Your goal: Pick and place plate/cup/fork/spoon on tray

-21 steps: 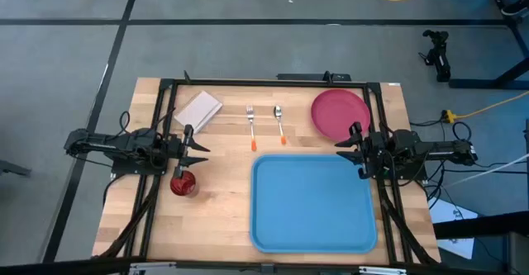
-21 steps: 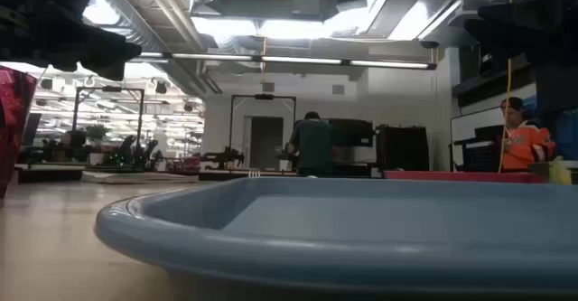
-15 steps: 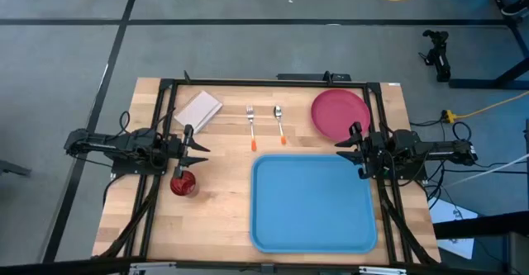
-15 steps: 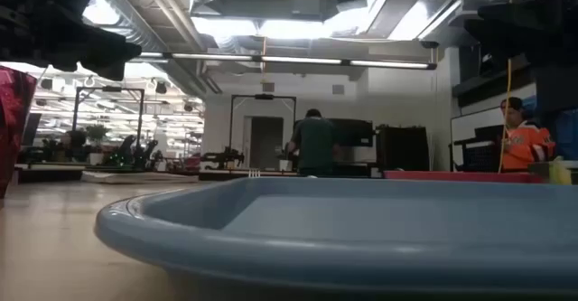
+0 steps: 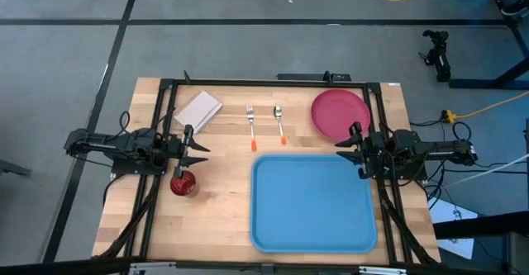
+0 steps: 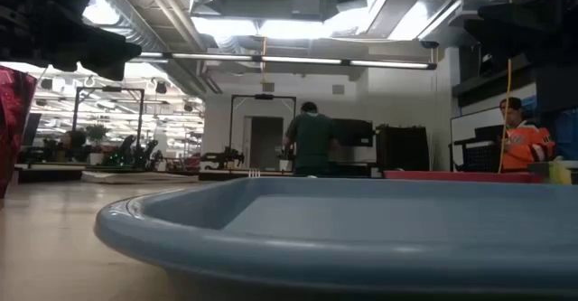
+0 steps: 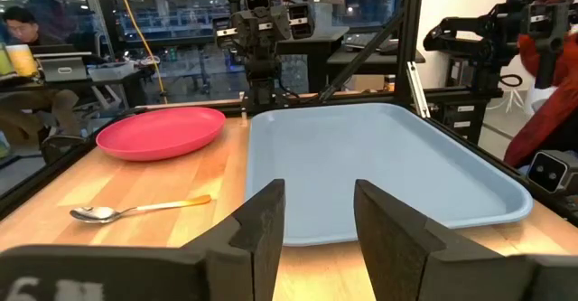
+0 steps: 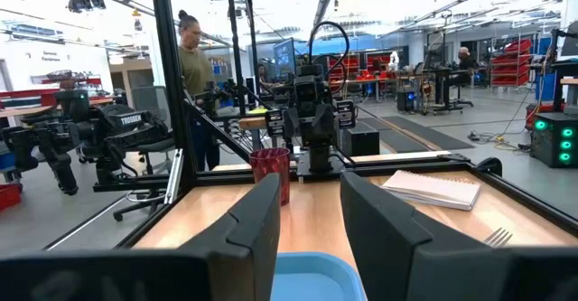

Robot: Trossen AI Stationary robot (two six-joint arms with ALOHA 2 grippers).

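The light-blue tray point(image 5: 312, 202) lies at the table's near right; it also shows in the left wrist view point(image 7: 379, 170) and the low view point(image 6: 343, 229). The pink-red plate point(image 5: 340, 114) lies flat at the far right. The fork point(image 5: 250, 125) and the spoon point(image 5: 279, 122) lie side by side at the far middle. The dark red cup point(image 5: 183, 183) stands upright near the left. My left gripper point(image 5: 201, 150) hovers open just beyond the cup toward the far side, touching nothing. My right gripper point(image 5: 345, 150) hovers open over the tray's far right corner, empty.
A pale rectangular pad point(image 5: 197, 110) lies at the far left. Black frame rails point(image 5: 273, 82) run along the far edge and down both sides. Bare wood lies between cup and tray. People stand in the room beyond the table point(image 6: 312, 143).
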